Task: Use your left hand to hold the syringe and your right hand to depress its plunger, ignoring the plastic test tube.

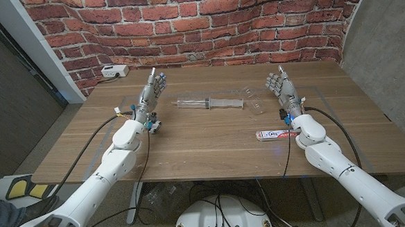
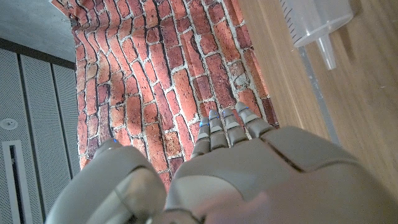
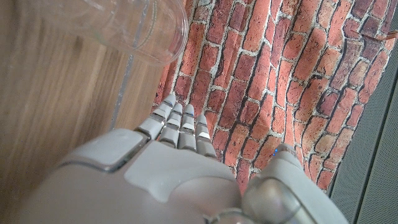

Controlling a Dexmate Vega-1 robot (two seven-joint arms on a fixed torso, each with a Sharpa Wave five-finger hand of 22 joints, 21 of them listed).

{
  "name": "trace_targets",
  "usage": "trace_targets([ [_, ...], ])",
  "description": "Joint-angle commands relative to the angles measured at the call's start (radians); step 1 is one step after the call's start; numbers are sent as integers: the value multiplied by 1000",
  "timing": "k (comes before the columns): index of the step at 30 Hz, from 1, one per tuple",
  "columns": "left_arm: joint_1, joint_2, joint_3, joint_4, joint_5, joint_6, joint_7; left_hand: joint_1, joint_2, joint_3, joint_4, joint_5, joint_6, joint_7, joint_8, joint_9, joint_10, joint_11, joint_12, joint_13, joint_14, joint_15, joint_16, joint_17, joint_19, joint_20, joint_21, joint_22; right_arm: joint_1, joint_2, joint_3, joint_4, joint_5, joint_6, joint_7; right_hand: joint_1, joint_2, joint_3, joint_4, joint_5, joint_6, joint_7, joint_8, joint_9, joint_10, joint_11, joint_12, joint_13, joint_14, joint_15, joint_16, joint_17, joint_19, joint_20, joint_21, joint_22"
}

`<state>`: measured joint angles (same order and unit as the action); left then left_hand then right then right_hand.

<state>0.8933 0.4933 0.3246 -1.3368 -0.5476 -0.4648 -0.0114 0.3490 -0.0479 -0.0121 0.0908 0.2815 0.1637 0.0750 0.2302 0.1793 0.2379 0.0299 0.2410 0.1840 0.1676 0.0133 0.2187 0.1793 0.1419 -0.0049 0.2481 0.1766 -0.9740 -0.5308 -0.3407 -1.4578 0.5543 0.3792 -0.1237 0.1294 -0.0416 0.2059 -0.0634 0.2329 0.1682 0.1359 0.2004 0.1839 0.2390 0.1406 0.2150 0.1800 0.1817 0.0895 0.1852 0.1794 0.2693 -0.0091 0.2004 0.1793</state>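
Wood surface: a brown wooden table [image 1: 211,144] carries everything, with a red brick wall [image 1: 184,24] behind its far edge.
Syringe: the clear syringe [image 1: 209,103] lies on its side near the middle of the table, lengthwise across it, between the two hands and touching neither. In the left wrist view its nozzle end [image 2: 317,28] shows against the wood.
Test tube: a clear plastic test tube [image 1: 250,97] lies just beside the syringe's right end; from the head view it is faint, and whether the two touch cannot be told. In the right wrist view a clear, round open mouth, probably the tube's [image 3: 134,25], shows over the wood.
Left hand: the left hand [image 1: 149,95] is raised at the left of the syringe, fingers straight and close together, reaching toward the wall, holding nothing.
Right hand: the right hand [image 1: 285,92] stands at the right of the test tube, fingers stretched out side by side, empty.
Other things: a white, red and blue flat packet [image 1: 273,135] lies on the table near the right forearm; a white box [image 1: 113,71] sits at the far left corner.
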Motion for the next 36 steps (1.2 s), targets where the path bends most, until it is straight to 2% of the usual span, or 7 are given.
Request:
trace_targets([
  [1, -46, -35, 35, 71, 177, -118, 95, 11, 2, -2, -4, 2, 18, -6, 9, 5, 17, -4, 10, 6, 21, -1, 5, 3, 17, 5, 6, 2, -50, -35, 19, -81, -34, 2, -43, 12, -1, 5, -4, 0, 6, 4, 8, 3, 12, 1, 7, 4, 10, 4, 6, 3, 5, 1, 10, 6],
  [10, -33, 3, 54, 0, 378, -88, 266, 20, 8, 1, -8, 1, 24, -9, 7, 6, 20, -8, 8, 6, 25, -5, 2, 3, 13, 7, 1, 2, -70, -39, 29, -96, -37, 14, -54, 14, -1, 5, -5, -2, 9, 4, 8, 3, 13, 1, 7, 5, 12, 5, 6, 3, 6, 2, 10, 6],
  [14, -30, 16, 57, -15, 445, -84, 323, 31, 13, 4, -12, 0, 30, -15, 7, 6, 26, -19, 7, 6, 32, -11, 0, 2, 11, 6, -3, 2, -78, -38, 29, -105, -42, 13, -63, 17, 1, 5, -7, -4, 29, 1, 14, 3, 14, 2, 6, 5, 13, 5, 5, 3, 6, 2, 10, 6],
  [18, -31, 38, 67, -37, 514, -49, 366, 39, 17, 7, -15, -1, 34, -17, 7, 6, 28, -19, 6, 6, 35, -16, -1, 2, 8, 3, -6, 2, -81, -37, 27, -108, -49, 15, -68, 18, 1, 4, -9, -6, 45, -5, 19, 4, 21, 3, 8, 5, 14, 7, 5, 3, 6, 3, 10, 6],
  [24, -21, 75, 80, -94, 650, 34, 460, 58, 26, 14, -22, -3, 42, -19, 6, 6, 35, -23, 4, 6, 42, -23, -4, 2, 7, -1, -10, 2, -87, -34, 25, -121, -53, 5, -81, 20, 3, 4, -10, -7, 35, -4, 12, 5, 20, 2, 7, 5, 15, 6, 4, 3, 8, 3, 10, 6],
  [28, -14, 98, 87, -133, 701, 93, 490, 75, 33, 20, -29, -5, 51, -22, 7, 6, 42, -31, 3, 6, 49, -27, -5, 1, 9, -4, -12, 2, -88, -33, 23, -123, -62, 9, -84, 21, 3, 4, -11, -8, 30, -3, 10, 5, 19, 2, 6, 5, 16, 6, 4, 3, 8, 4, 10, 6],
  [36, -8, 160, 106, -229, 771, 228, 481, 114, 51, 36, -46, -8, 65, -28, 6, 7, 54, -39, 0, 6, 56, -34, -10, 1, 19, -13, -14, 1, -94, -29, 23, -132, -64, 3, -96, 23, 4, 4, -12, -9, 28, -4, 8, 5, 20, 1, 6, 5, 16, 6, 3, 3, 9, 4, 10, 6],
])
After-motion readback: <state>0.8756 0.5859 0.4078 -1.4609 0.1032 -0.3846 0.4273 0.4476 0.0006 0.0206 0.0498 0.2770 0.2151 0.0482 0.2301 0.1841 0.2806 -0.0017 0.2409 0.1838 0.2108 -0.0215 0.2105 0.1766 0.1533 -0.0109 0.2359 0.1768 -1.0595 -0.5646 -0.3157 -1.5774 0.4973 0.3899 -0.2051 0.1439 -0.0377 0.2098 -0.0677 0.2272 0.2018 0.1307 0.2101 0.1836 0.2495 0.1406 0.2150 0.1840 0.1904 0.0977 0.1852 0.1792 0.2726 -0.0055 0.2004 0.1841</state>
